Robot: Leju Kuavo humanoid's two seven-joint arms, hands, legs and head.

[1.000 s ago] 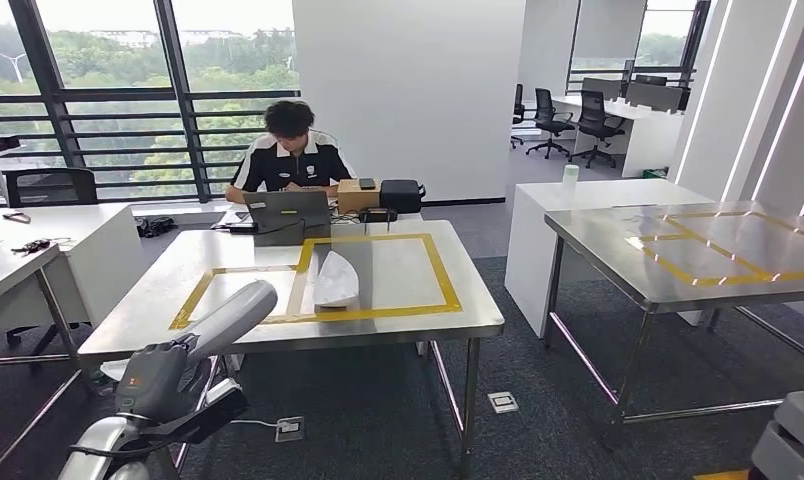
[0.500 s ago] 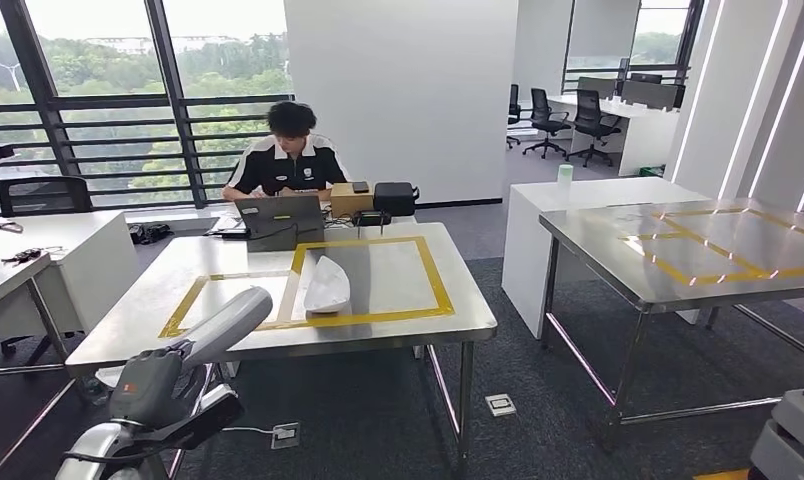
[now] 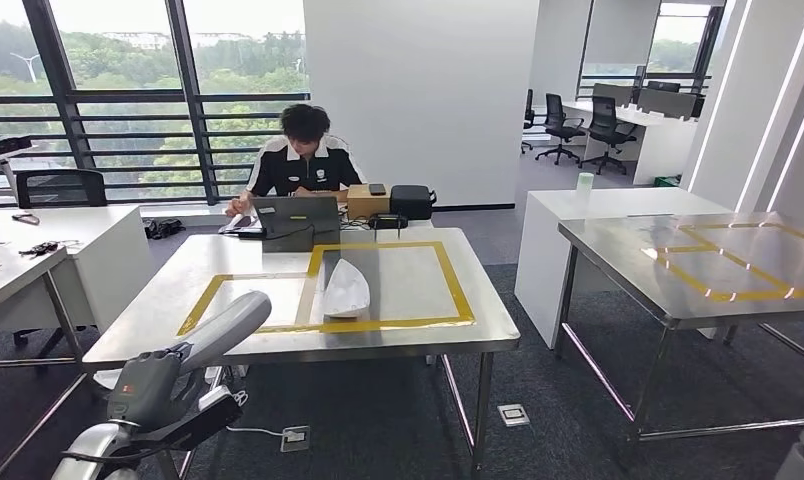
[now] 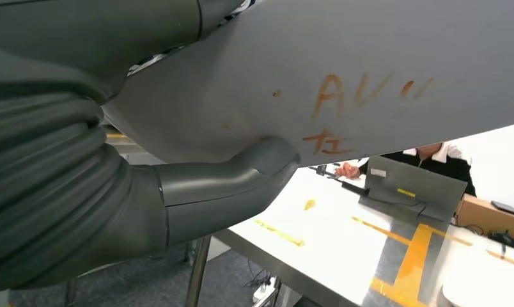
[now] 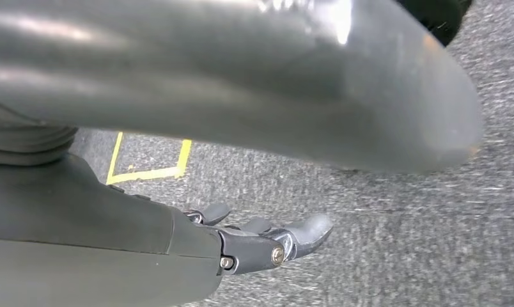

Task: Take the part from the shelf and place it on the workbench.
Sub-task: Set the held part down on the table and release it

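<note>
Meanwhile view has panned; workbench [image 3: 278,340] at 12 o'clock. Left hand [image 4: 229,185] grips grey part [image 4: 344,70]; right hand [image 5: 267,240] state: open, empty.

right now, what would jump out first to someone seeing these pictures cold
Most likely the long grey part with orange handwriting, held by the left hand and looming across the left wrist view. Next, the steel workbench straight ahead, with yellow tape frames and a white curved piece lying on it. Behind it a person sits at a laptop by the windows.
</note>
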